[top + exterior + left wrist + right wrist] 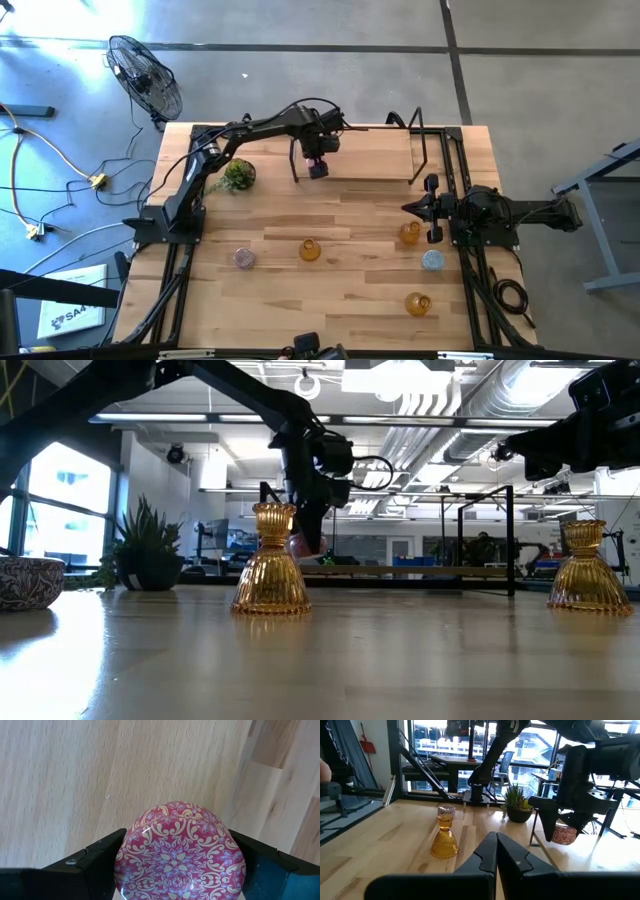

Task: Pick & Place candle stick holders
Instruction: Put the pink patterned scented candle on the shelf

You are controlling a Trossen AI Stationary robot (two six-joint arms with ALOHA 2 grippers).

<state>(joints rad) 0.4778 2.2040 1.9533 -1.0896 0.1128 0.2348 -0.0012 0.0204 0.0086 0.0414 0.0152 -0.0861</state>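
Note:
My left gripper (318, 168) is over the far middle of the table, shut on a pink patterned squat holder (180, 852), which also shows in the right wrist view (564, 834). A second pink holder (244, 258) stands at the near left. Amber holders stand at the centre (310, 250), at the right (410, 233) and at the near right (418, 303). A light blue holder (432, 261) stands beside my right arm. My right gripper (496, 850) is shut and empty at the right, close to the amber holder on that side. My left gripper pinches the pink holder between its two fingers, which lie on opposite sides of its round body (122, 855). The fingers come from above, pointing down. The holder hangs between them, lifted clear of the table (300, 546).
A green plant ball (238, 175) sits at the far left. A raised wooden shelf on black metal legs (420, 150) stands along the far edge, beneath my left gripper. Bare wood lies between the centre amber holder and the shelf.

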